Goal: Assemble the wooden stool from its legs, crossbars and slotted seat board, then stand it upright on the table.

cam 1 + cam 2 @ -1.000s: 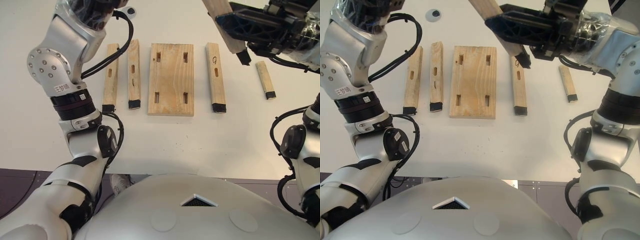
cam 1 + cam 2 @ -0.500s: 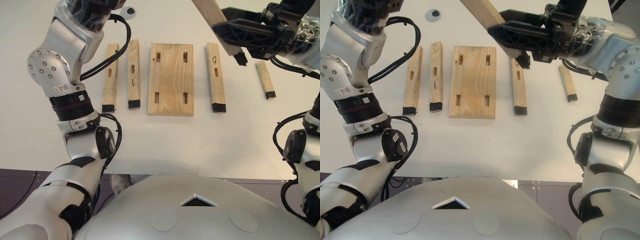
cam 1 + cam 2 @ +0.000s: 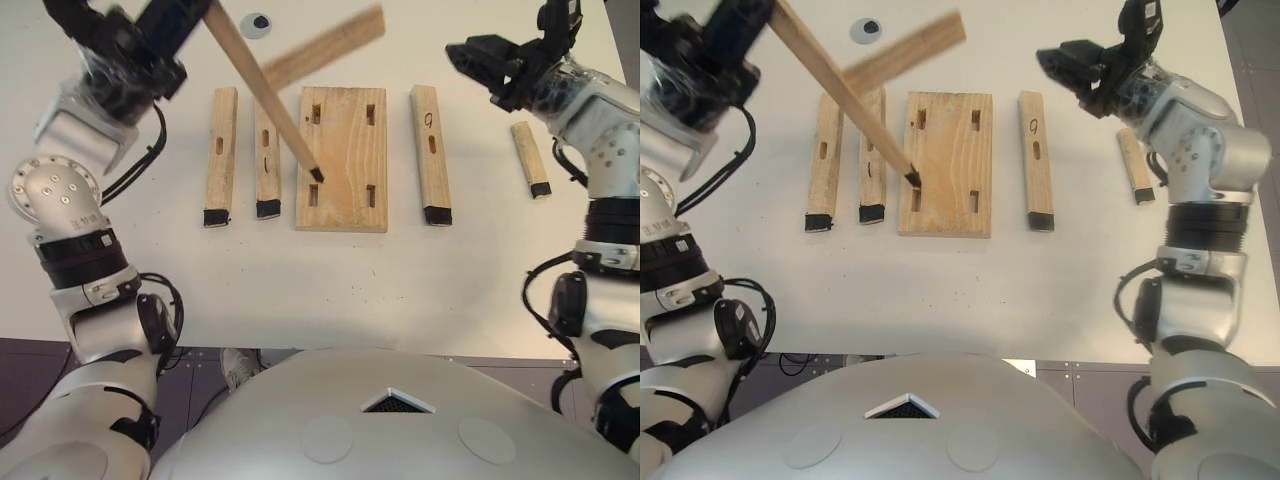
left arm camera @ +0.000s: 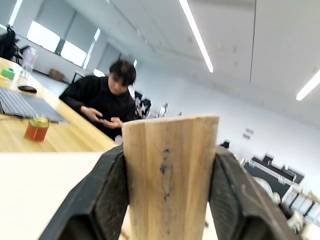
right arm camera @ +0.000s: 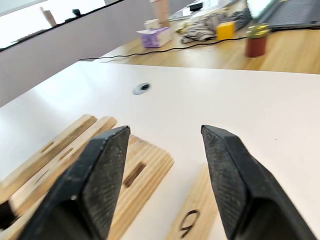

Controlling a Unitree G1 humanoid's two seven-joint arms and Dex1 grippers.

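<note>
Jaws of left gripper (image 4: pixel 170 160) are clamped on the top end of one leg (image 3: pixel 265 95); the wood is pinched flat between both fingers (image 4: pixel 110 200). From the jaws the leg is slanted down and away, with its black tip set at a slot (image 3: pixel 312 194) of the board (image 3: pixel 343 205). Contact versus hover cannot be told.

Right gripper (image 5: pixel 165 131) is about half open with nothing held, above the table (image 3: pixel 400 270), just past the far end of the marked leg (image 3: pixel 431 150). A short crossbar (image 3: pixel 530 160) lies flat just outboard of those jaws.

Below the left jaws, two spare legs (image 3: pixel 221 150) are laid flat beside the board. A blurred wooden piece (image 3: pixel 330 42) is seen beyond the board's far edge; whether it is resting cannot be told.

Handling, as judged:
- Wood is stiff, light and not fragile.
- Faces are smooth, so slip under side load is likely.
- An end grip gives a long lever, so tip wander is expected.
- A hold nearer mid-length is advised for slot entry, and the board probably needs pinning.
</note>
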